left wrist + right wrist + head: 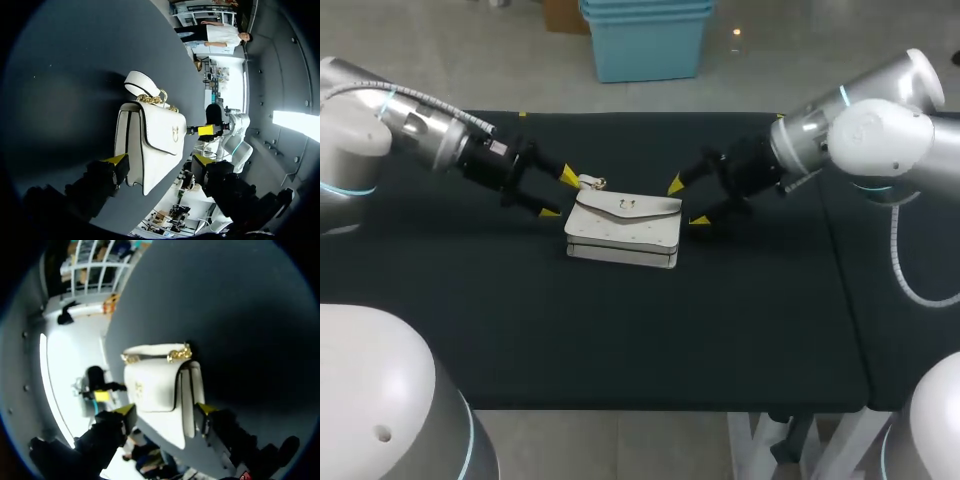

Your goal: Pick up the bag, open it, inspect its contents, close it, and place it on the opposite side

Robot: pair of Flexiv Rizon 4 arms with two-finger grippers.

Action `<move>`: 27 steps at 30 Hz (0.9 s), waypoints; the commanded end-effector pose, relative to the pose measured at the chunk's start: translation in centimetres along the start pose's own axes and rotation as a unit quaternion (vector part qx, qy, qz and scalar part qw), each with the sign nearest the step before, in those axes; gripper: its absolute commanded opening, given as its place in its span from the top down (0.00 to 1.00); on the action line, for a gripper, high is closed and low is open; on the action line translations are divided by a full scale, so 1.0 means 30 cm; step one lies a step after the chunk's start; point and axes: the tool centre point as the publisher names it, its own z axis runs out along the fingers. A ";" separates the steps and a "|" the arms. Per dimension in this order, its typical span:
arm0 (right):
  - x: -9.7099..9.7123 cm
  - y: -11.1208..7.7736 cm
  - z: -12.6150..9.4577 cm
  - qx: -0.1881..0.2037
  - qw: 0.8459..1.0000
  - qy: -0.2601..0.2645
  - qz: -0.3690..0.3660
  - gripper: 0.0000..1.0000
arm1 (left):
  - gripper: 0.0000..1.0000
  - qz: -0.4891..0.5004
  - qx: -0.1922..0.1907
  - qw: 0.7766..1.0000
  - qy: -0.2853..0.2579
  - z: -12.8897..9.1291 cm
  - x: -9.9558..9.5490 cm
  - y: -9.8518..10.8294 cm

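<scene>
Centrally on the black table [620, 340], the white bag [623, 228] lies closed, flap up, well clear of every table edge, with bare surface widest on its robot-facing side. Left gripper [558, 193] and right gripper [687, 203] sit low at opposite ends of the bag. Each is spread wide and straddles its end without clamping it.

The left gripper [559, 194] and right gripper [687, 203] block both ends of the bag [624, 230]; bare table [620, 335] borders its long sides.
</scene>
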 end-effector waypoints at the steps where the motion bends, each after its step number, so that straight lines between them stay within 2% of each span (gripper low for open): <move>1: 0.010 0.022 0.028 0.082 0.997 0.000 -0.001 0.33 | 0.22 0.000 -0.024 1.000 0.016 0.033 -0.012 -0.033; 3: 0.012 0.022 0.031 0.085 0.996 0.001 -0.002 0.36 | 0.25 -0.001 -0.025 1.000 0.016 0.043 -0.015 -0.035; 7: 0.008 0.019 0.042 0.089 0.996 0.003 -0.001 0.36 | 0.37 -0.010 -0.031 0.999 0.027 0.057 -0.027 -0.037; 8: 0.002 0.020 0.045 0.089 0.996 0.004 0.001 0.38 | 0.49 -0.011 -0.031 0.999 0.027 0.064 -0.032 -0.039; 9: -0.001 0.020 0.048 0.092 0.996 0.009 0.002 0.40 | 0.51 -0.013 -0.029 0.999 0.030 0.068 -0.034 -0.038; 14: -0.016 0.011 0.066 0.095 0.995 0.019 0.002 0.41 | 0.53 -0.010 -0.029 0.999 0.025 0.102 -0.047 -0.037; 16: -0.022 0.012 0.070 0.096 0.995 0.023 0.003 0.41 | 0.64 -0.008 -0.025 0.999 0.024 0.113 -0.052 -0.041; 19: -0.026 0.011 0.076 0.098 0.995 0.031 0.003 0.40 | 0.65 -0.001 -0.018 1.000 0.023 0.122 -0.057 -0.046; 20: -0.027 0.011 0.077 0.098 0.995 0.033 0.003 0.44 | 0.67 0.000 -0.015 1.000 0.023 0.124 -0.059 -0.047; 21: -0.029 0.010 0.079 0.098 0.995 0.034 0.003 0.47 | 0.73 -0.001 -0.015 1.000 0.023 0.127 -0.062 -0.049; 23: -0.032 0.007 0.084 0.098 0.994 0.040 0.002 0.55 | 1.00 -0.001 -0.013 1.000 0.023 0.130 -0.066 -0.051; 25: -0.036 0.006 0.090 0.098 0.994 0.042 0.003 0.82 | 1.00 0.000 -0.013 1.000 0.025 0.130 -0.069 -0.051; 27: -0.042 0.009 0.097 0.097 0.994 0.043 0.007 0.86 | 1.00 0.005 -0.011 1.000 0.024 0.131 -0.071 -0.047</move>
